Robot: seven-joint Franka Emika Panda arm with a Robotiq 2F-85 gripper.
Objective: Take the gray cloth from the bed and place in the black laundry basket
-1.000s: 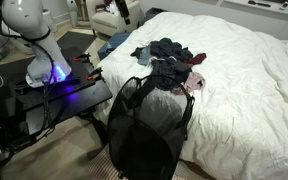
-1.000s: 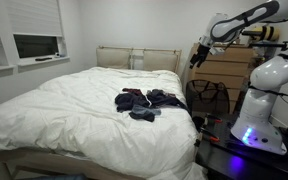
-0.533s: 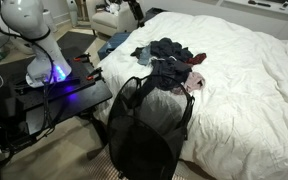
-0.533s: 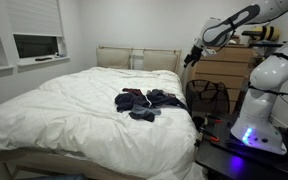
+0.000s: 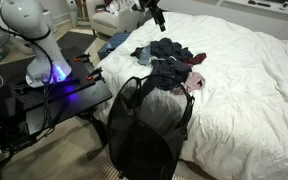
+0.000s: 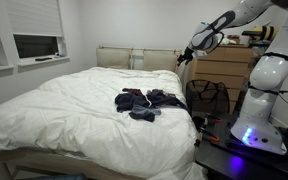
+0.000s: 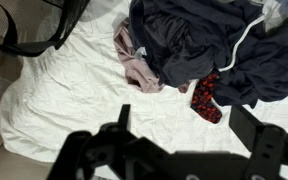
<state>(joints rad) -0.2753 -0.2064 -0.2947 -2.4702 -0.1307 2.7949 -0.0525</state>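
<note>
The gray cloth (image 7: 179, 45) lies crumpled in a pile of clothes on the bed (image 5: 244, 70), and the pile shows in both exterior views (image 5: 169, 55) (image 6: 144, 100). My gripper (image 7: 187, 125) is open and empty. It hangs high above the white duvet, just short of the pile (image 5: 159, 15) (image 6: 183, 57). The black laundry basket (image 5: 144, 125) stands upright on the floor against the bed's side, below the pile. It also shows in an exterior view (image 6: 209, 97), and its rim shows in the wrist view (image 7: 34, 30).
In the pile, a pink cloth (image 7: 134, 62), a red patterned cloth (image 7: 206, 95) and a blue garment with a white drawstring (image 7: 259, 55) touch the gray one. The robot base (image 5: 44, 60) sits on a black table beside the basket. A wooden dresser (image 6: 229, 70) stands behind.
My gripper has moved from beside the bed out over the duvet, toward the pile of clothes. The clothes and the basket have not moved.
</note>
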